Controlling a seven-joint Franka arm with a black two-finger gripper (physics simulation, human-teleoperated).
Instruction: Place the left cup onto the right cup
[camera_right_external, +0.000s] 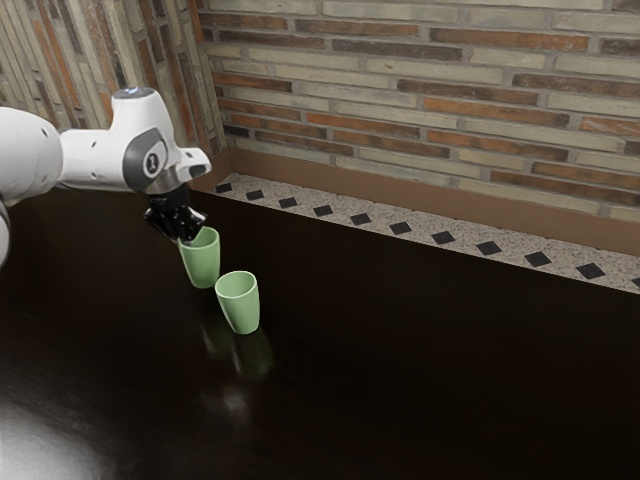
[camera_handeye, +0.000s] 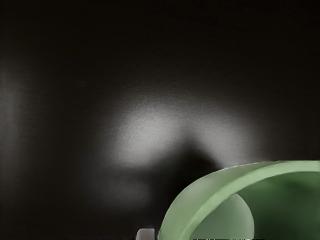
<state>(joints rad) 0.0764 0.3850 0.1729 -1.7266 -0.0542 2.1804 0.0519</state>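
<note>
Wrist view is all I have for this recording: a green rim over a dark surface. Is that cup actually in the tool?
Observer: Yes. In the exterior view the tool is closed on the rim of the held cup, which hangs slightly tilted.
Operator: Where is the other cup?
Observer: The second cup stands upright on the table, just to the exterior view's right of the held cup and nearer the camera, not touching it.
Operator: Stacked yet?
Observer: No. The held cup is beside the second cup, not above it.
</note>
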